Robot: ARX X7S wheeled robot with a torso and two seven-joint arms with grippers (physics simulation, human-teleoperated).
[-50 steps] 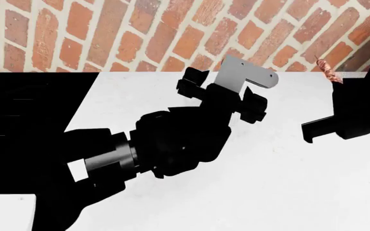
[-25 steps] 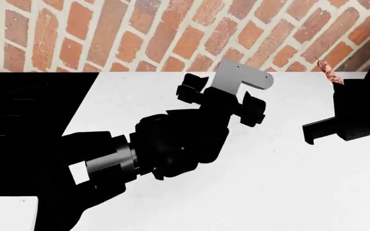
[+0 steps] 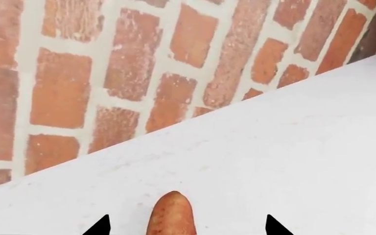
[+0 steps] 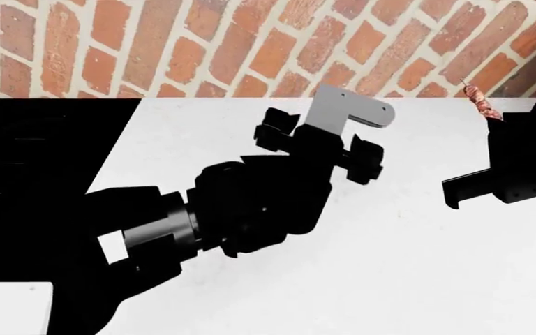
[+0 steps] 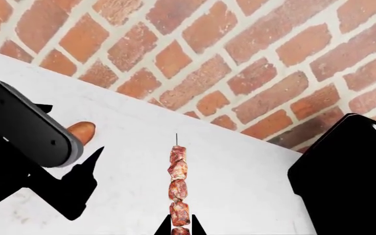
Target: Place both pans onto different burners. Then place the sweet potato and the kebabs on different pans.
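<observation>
here, sweet potato (image 3: 170, 215) between left gripper (image 3: 184, 226) fingertips

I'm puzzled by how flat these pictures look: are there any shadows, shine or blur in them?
Head view: the black left arm and the range at left are flat black, with no shading or glare; the white countertop carries no cast shadow. Left wrist view: the small orange-brown oval sweet potato is softly shaded and lies shadowless. Right wrist view: the reddish-brown meat kebab skewer and red brick wall are sharp, unblurred.
</observation>
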